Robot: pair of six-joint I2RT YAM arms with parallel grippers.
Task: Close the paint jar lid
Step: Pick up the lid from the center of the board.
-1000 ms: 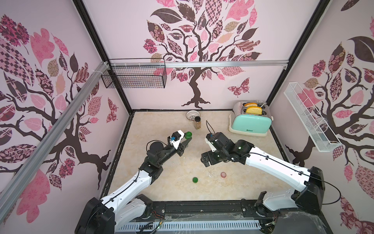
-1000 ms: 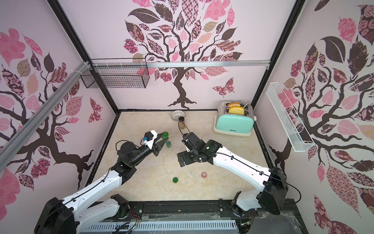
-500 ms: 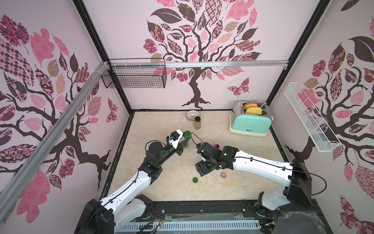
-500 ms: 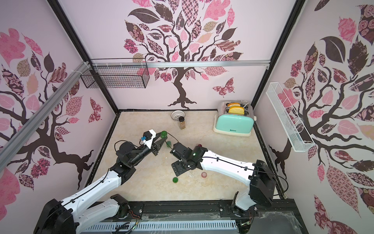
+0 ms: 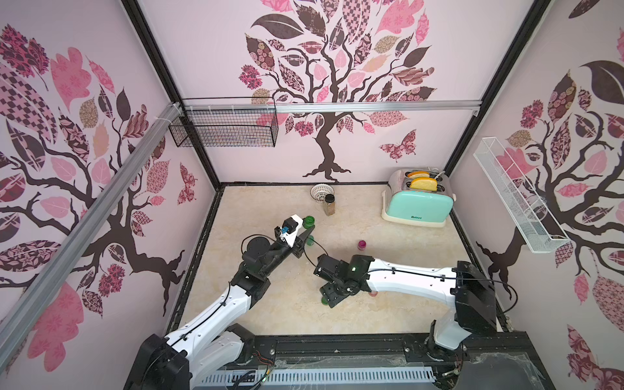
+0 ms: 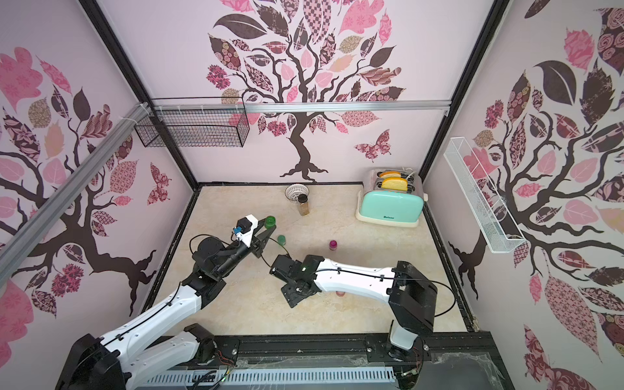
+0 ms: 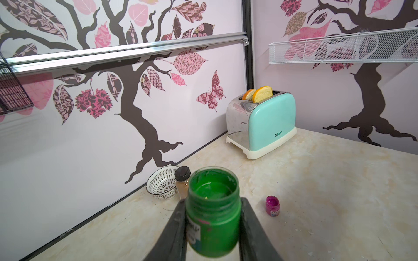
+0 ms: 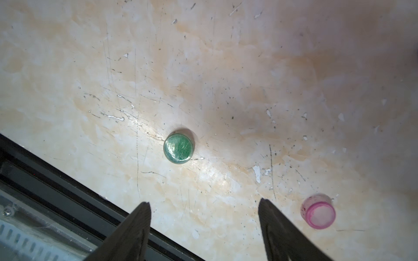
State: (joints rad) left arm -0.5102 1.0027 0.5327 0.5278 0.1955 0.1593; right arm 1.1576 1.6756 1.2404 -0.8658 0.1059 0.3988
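My left gripper [image 7: 212, 203] is shut on an open green paint jar [image 7: 213, 212] and holds it upright above the table; in both top views the jar [image 5: 308, 221] [image 6: 270, 221] sits at the gripper's tip. The green lid [image 8: 179, 145] lies flat on the table near the front edge. My right gripper [image 8: 203, 202] hangs just over the lid, open, with nothing between its fingers. In a top view only a green sliver of the lid [image 5: 323, 301] shows beside the right gripper [image 5: 330, 297].
A pink lid [image 8: 319, 212] lies close by on the right arm's side. On the table stand an open magenta jar [image 5: 362, 244], a second small green jar [image 5: 310, 240] under the left gripper, a spice bottle [image 5: 329, 204], a patterned bowl [image 5: 321, 191] and a mint toaster [image 5: 418, 204]. The black front rail [image 8: 56, 180] runs close by.
The right arm has swung toward the front and down over the green lid, and its jaws have narrowed somewhat. The left arm and its jar have stayed still.
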